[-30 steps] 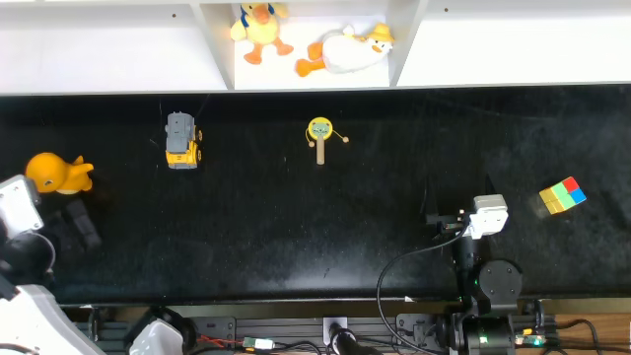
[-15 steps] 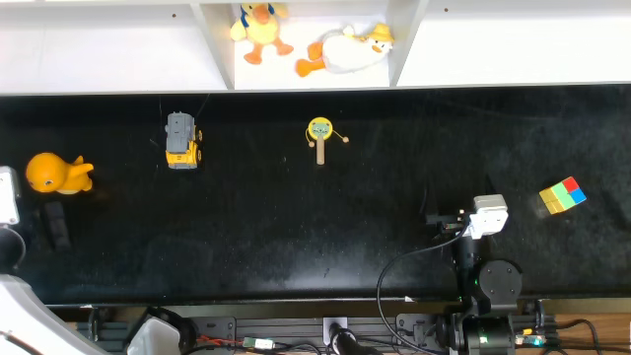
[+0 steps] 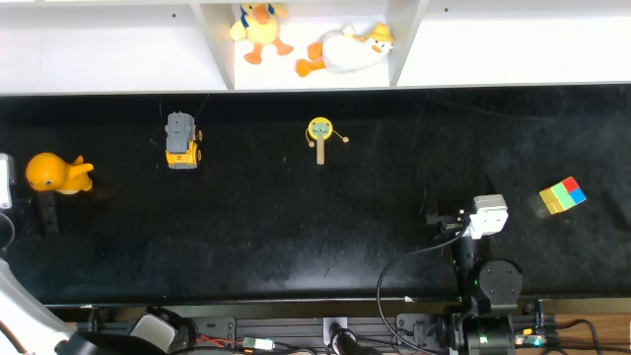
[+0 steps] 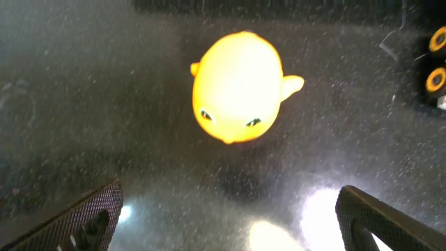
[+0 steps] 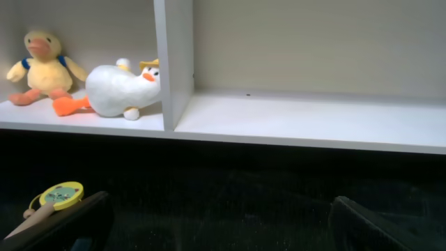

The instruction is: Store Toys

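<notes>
Looking down from our left gripper, we see its fingers spread wide with nothing in them. The orange duck toy sits on the black table just ahead, not yet between them. We think the duck is round and slippery, so a squeeze that lands off its middle could pop it away, maybe out of reach. Our right gripper is wide and empty too, facing the white shelf where toys go.
</notes>
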Controlling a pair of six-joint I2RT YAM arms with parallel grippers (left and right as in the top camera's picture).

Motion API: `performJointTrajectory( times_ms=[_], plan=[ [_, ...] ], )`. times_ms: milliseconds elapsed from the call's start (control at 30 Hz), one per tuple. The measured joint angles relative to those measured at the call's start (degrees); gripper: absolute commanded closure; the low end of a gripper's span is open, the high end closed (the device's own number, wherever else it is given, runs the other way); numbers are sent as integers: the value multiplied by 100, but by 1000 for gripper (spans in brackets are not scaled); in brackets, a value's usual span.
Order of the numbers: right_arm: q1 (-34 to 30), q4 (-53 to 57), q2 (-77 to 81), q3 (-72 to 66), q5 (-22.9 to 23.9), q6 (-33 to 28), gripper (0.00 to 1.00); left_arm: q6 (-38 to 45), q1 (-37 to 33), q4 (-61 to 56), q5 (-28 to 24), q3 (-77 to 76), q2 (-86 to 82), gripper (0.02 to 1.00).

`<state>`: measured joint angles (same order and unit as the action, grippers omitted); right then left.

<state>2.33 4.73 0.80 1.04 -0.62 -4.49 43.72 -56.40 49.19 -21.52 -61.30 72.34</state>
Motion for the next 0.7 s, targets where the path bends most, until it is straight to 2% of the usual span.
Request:
performJointTrajectory(
  times_ms=[400,700],
  plan=[
    [0,0,0,0,2,-2,7,-2,356,-393,-188,-4,501,20],
    [0,2,0,0,2,-2,5,-24,356,-675,-52,-4,901,20]
  ],
)
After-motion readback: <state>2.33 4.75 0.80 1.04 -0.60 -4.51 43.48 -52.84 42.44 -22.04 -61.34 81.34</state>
